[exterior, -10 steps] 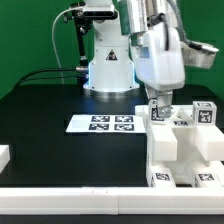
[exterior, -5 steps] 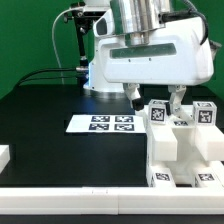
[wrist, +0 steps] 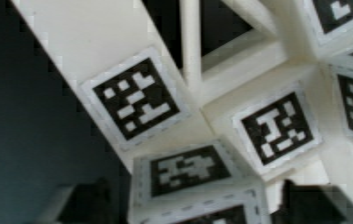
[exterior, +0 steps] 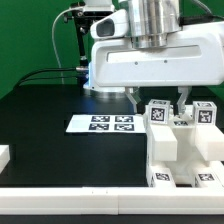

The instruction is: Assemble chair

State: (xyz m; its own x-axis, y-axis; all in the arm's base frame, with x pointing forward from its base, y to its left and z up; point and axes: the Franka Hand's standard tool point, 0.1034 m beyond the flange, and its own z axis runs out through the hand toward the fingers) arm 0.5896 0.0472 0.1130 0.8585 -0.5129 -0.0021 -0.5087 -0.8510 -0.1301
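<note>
The chair parts form a white blocky group at the exterior view's right, each piece carrying black-and-white tags. A tagged upright piece stands at its back, with another to the right. My gripper hangs over the first piece, one finger on each side. In the wrist view the gripper straddles that white tagged piece, with a thin dark gap at each finger. It looks open and lifts nothing.
The marker board lies flat on the black table, left of the chair parts. A small white piece shows at the left edge. The robot's base stands behind, and a pale ledge runs along the front.
The hand has turned broadside to the exterior camera, so its fingers now flank the tagged upright piece. The chair parts have not moved.
</note>
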